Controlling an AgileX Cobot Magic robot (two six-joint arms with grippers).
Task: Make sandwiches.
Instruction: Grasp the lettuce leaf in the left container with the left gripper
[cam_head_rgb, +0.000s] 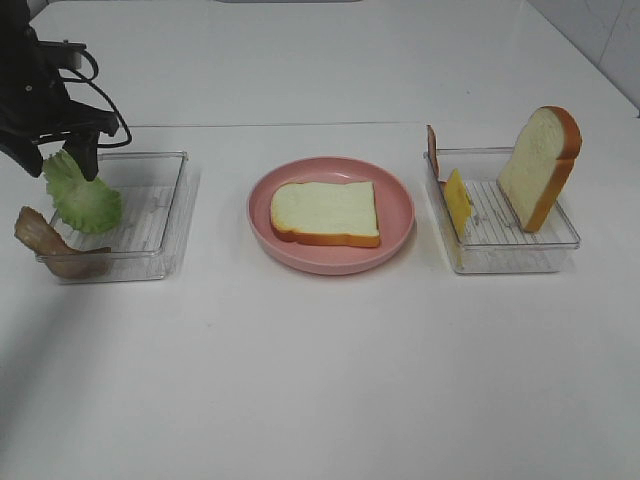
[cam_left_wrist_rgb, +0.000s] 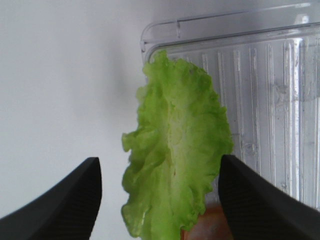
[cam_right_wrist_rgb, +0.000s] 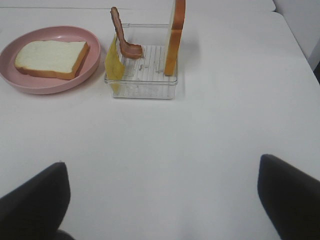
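Observation:
A ruffled green lettuce leaf (cam_head_rgb: 85, 200) (cam_left_wrist_rgb: 175, 150) stands on edge in the left clear tray (cam_head_rgb: 160, 230) (cam_left_wrist_rgb: 280, 100). My left gripper (cam_head_rgb: 62, 165) (cam_left_wrist_rgb: 158, 165) is open, with its black fingers on either side of the leaf's top. A brown bacon strip (cam_head_rgb: 45, 240) lies at that tray's near left corner. One white bread slice (cam_head_rgb: 325, 212) (cam_right_wrist_rgb: 50, 59) lies flat on the pink plate (cam_head_rgb: 400, 200) (cam_right_wrist_rgb: 30, 85). A second bread slice (cam_head_rgb: 540, 165) (cam_right_wrist_rgb: 175, 40), a yellow cheese square (cam_head_rgb: 458, 203) (cam_right_wrist_rgb: 114, 62) and another bacon strip (cam_head_rgb: 432, 150) (cam_right_wrist_rgb: 125, 40) stand in the right tray (cam_head_rgb: 520, 255) (cam_right_wrist_rgb: 142, 87). My right gripper (cam_right_wrist_rgb: 162, 167) is open and empty over bare table, out of the high view.
The white table (cam_head_rgb: 320, 380) carries the two trays at left and right and the plate between them. A seam line (cam_head_rgb: 300, 125) crosses the table behind them. The table's right edge (cam_right_wrist_rgb: 300, 45) shows in the right wrist view.

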